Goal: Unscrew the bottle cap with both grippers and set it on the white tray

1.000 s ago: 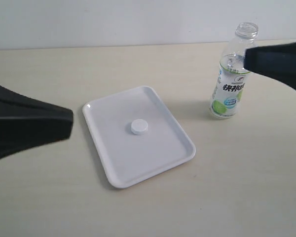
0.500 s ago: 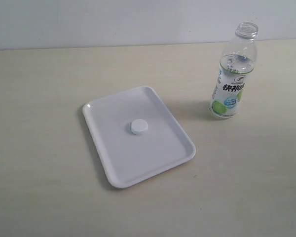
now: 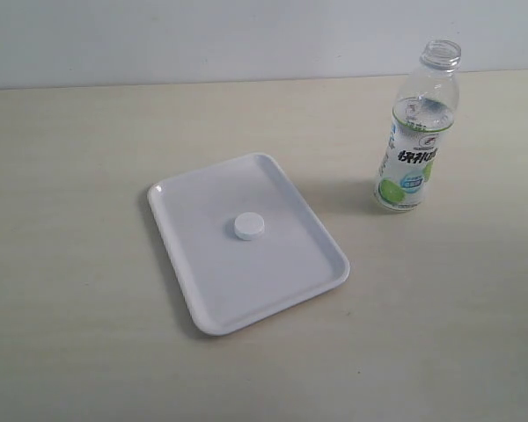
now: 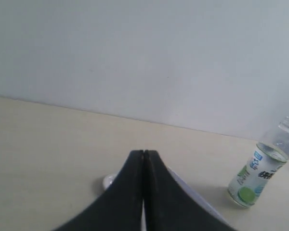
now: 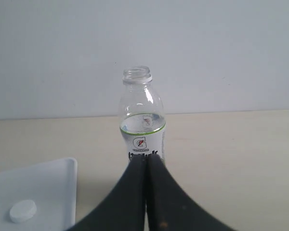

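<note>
The bottle cap [image 3: 249, 226], small, round and white, lies on the white tray [image 3: 282, 272] near its middle; the right wrist view shows the bottle cap [image 5: 23, 211] on the white tray [image 5: 53, 183] too. The bottle [image 3: 415, 132] stands upright at the back right, its threaded neck bare. Neither arm appears in the exterior view. My left gripper [image 4: 143, 153] is shut and empty, above the table with the white tray [image 4: 202, 204] partly hidden behind it and the bottle [image 4: 261, 167] far off. My right gripper [image 5: 146, 157] is shut and empty, in front of the bottle [image 5: 142, 115].
A pale wooden table [image 3: 79, 158] carries everything. A plain white wall [image 3: 202, 35] rises behind its far edge.
Both black arm ends, at the left and right edges of the exterior view a second ago, have drawn out of that view. Cap, tray and bottle have not moved.
</note>
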Motion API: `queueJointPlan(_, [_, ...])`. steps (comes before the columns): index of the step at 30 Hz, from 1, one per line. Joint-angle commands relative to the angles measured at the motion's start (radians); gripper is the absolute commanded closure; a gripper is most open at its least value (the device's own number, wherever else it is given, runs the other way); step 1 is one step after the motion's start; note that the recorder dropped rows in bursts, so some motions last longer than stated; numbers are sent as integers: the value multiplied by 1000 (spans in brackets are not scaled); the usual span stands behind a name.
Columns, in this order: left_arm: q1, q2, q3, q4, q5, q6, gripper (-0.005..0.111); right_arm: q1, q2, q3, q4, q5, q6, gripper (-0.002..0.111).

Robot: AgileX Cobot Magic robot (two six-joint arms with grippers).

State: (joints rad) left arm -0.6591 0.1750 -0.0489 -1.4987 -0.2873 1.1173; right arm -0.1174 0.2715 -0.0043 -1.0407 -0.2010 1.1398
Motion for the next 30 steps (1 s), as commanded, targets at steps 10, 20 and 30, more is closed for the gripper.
queueJointPlan(10, [2, -5, 5, -57, 37, 4, 107, -4, -4, 4, 12, 3, -13, 108])
queueJointPlan(20, [2, -5, 5, -57, 37, 4, 107, -1, -58, 4, -15, 74, -20, 108])
queueJointPlan(30, [2, -5, 5, -57, 45, 4, 107, -88, -234, 4, 13, 317, -13, 108])
